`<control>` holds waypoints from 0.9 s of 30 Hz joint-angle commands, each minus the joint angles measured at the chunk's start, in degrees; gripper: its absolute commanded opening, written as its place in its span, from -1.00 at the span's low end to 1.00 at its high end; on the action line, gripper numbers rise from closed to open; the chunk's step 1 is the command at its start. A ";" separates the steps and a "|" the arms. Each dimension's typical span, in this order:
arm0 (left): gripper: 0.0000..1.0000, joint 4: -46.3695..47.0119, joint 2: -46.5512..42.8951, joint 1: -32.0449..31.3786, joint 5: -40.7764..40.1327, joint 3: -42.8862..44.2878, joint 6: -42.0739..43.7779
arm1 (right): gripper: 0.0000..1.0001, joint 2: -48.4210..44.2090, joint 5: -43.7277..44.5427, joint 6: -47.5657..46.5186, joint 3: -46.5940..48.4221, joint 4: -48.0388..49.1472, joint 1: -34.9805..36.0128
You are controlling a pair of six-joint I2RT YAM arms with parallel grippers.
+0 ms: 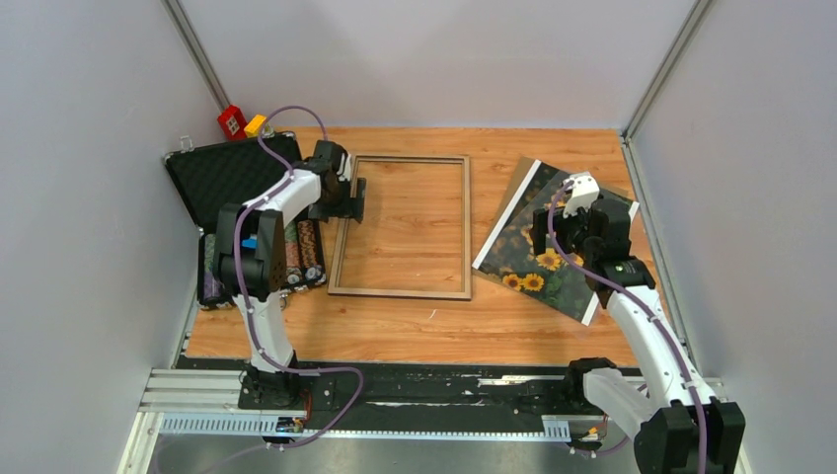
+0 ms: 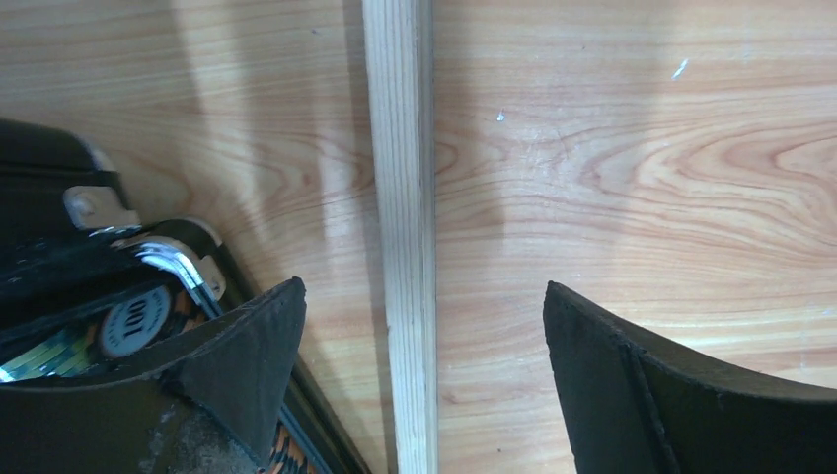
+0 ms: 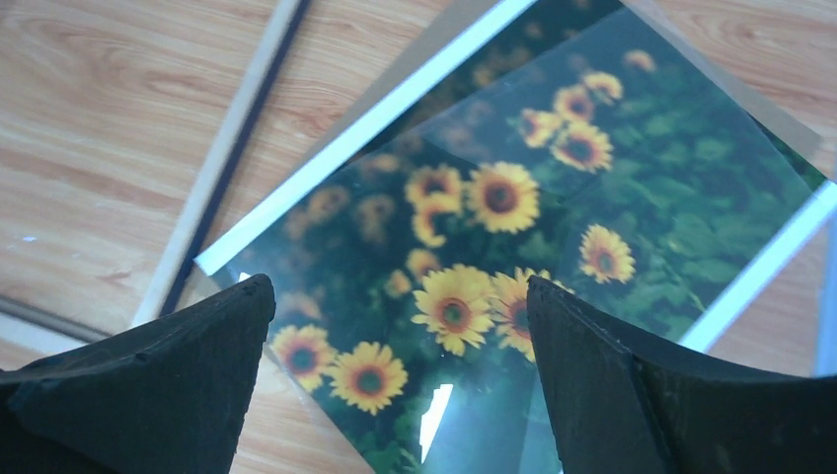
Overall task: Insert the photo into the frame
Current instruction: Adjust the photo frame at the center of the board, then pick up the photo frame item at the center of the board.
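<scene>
At centre right, right gripper (image 3: 400, 286) hovers wide over the photo (image 3: 632, 168); left gripper (image 2: 424, 296), also wide, straddles the frame (image 2: 400, 148) rail. Flat glossy print may slip when pinched.

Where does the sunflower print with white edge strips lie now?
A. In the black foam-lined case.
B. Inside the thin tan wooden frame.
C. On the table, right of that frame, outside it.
C: in the top view the sunflower print lies flat to the right of the thin tan wooden frame, wholly outside its border.
</scene>
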 commanded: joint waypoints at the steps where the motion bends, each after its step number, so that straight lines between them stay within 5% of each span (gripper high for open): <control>1: 0.98 2.24 -6.33 -0.11 -0.52 1.43 1.06 | 1.00 -0.06 9.23 0.08 -0.99 -1.04 -2.52; 13: 1.00 -0.95 -2.86 -13.38 9.54 17.98 10.18 | 1.00 11.77 1.88 7.78 2.57 -4.29 -23.21; 27: 1.00 -1.02 19.92 -30.26 18.60 43.63 11.56 | 0.99 17.65 -0.45 12.56 2.30 -5.17 -38.41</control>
